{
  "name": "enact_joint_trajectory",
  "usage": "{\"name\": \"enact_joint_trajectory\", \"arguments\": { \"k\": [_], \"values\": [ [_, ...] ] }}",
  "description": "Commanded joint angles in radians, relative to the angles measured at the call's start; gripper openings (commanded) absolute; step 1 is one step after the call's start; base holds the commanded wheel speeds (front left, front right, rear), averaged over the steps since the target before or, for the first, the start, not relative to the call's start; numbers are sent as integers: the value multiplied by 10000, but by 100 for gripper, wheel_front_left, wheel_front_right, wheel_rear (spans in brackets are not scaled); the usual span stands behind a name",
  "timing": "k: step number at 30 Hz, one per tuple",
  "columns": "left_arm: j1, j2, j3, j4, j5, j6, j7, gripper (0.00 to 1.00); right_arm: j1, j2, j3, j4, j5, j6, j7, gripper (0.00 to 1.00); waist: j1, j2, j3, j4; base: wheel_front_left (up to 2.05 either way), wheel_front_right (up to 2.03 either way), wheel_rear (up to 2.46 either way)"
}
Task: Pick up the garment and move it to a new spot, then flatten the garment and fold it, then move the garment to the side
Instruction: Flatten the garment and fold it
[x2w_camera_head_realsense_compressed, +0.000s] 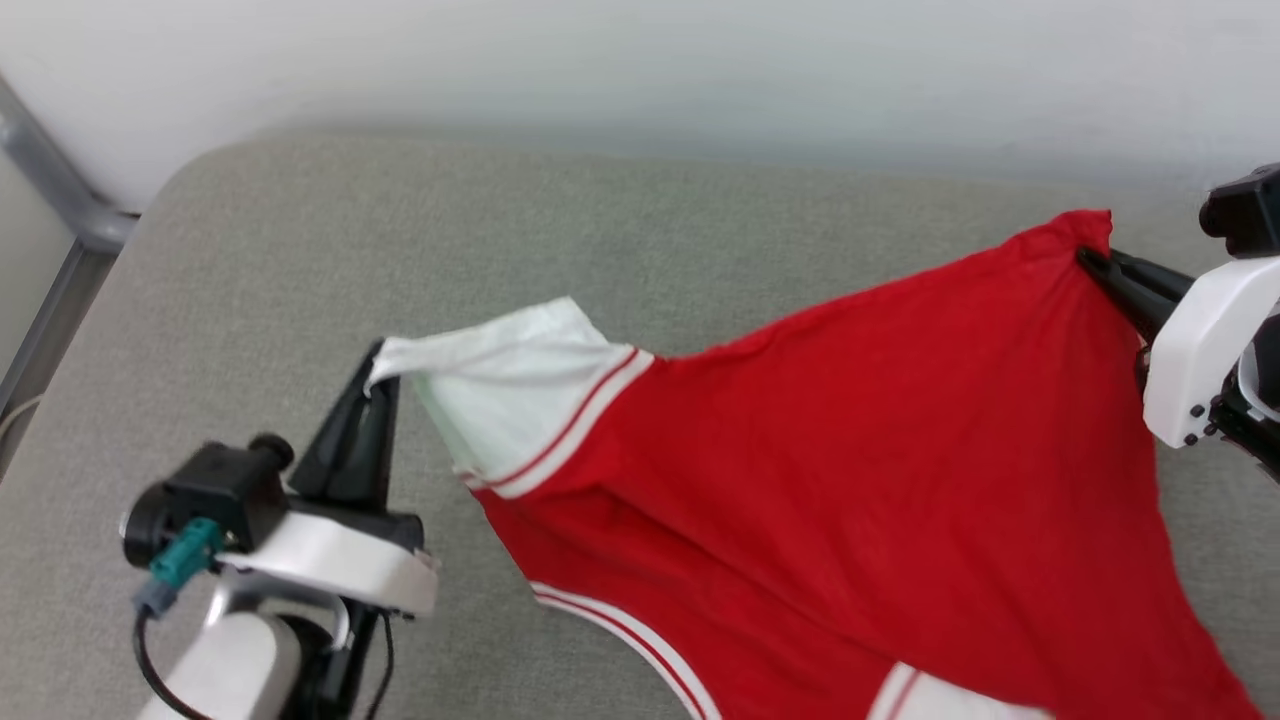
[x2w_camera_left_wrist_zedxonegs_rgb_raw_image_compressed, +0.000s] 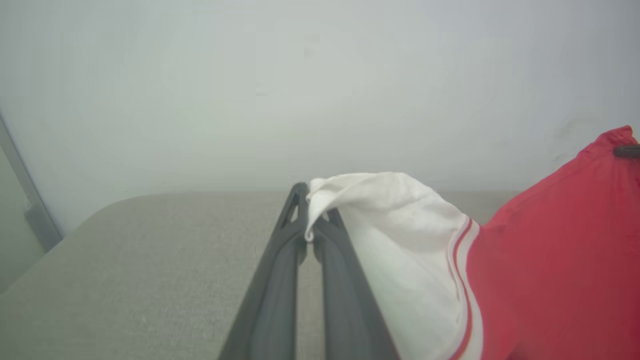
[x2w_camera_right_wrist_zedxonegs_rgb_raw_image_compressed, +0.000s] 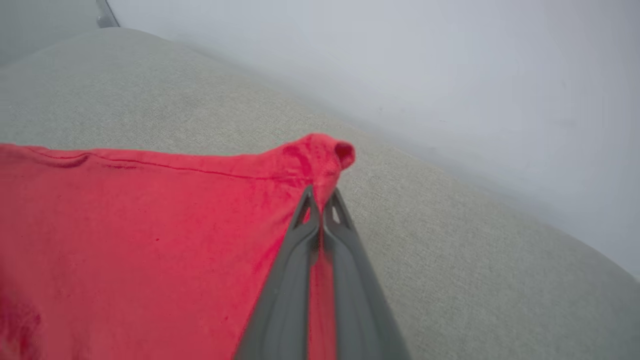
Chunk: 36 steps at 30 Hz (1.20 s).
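The red jersey shirt with white short sleeves and red-and-white striped trim (x2w_camera_head_realsense_compressed: 850, 420) hangs stretched above the grey fabric-covered bench (x2w_camera_head_realsense_compressed: 300, 250), strung between two pinch points rather than lying on it. The left hand (x2w_camera_head_realsense_compressed: 380, 372), over the bench's left half, has its two dark fingers pressed together on the tip of a white sleeve (x2w_camera_head_realsense_compressed: 500, 390) — the cloth curls over the fingertips in the left wrist view. The right hand (x2w_camera_head_realsense_compressed: 1088, 258), near the bench's right end, is clamped on a bunched red corner (x2w_camera_right_wrist_zedxonegs_rgb_raw_image_compressed: 327, 150), with a small nub of fabric poking past its fingertips.

Gripping two far-apart points seems meant to pull the top edge taut, so the shirt opens out under its own weight and can be laid flat on the bench. The lower part sags toward the bench's near edge; whether it touches the bench I cannot tell. Both grips sit on thin edges, so a hard tug could slip the cloth free.
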Motion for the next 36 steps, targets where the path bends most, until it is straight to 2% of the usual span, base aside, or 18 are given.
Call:
{"name": "enact_joint_trajectory", "arguments": {
  "k": [1,11,20,27,36],
  "values": [
    [-400,168,99,-210,134,51,123,0,211,22,-226,-273,-105,-11,-186,0,0,0,-419,-368,0,0,0],
    [-3103,957,432,-714,505,-367,1057,0,397,387,-2219,-1992,-841,-11,-451,0,0,0,-640,-906,0,0,0],
    [-6281,973,395,-135,645,-997,1671,0,-816,1062,-3366,-2826,-1685,-11,164,0,0,0,170,-1155,0,0,0],
    [-8786,803,340,838,764,-1473,1919,0,-2843,1454,-3678,-2372,-2273,-11,490,0,0,0,1286,-1236,0,0,0],
    [-12640,558,249,3120,1055,-2198,1863,0,-6323,2077,-3399,-536,-3075,-11,183,0,0,0,2786,-1478,0,0,0]
  ]
}}
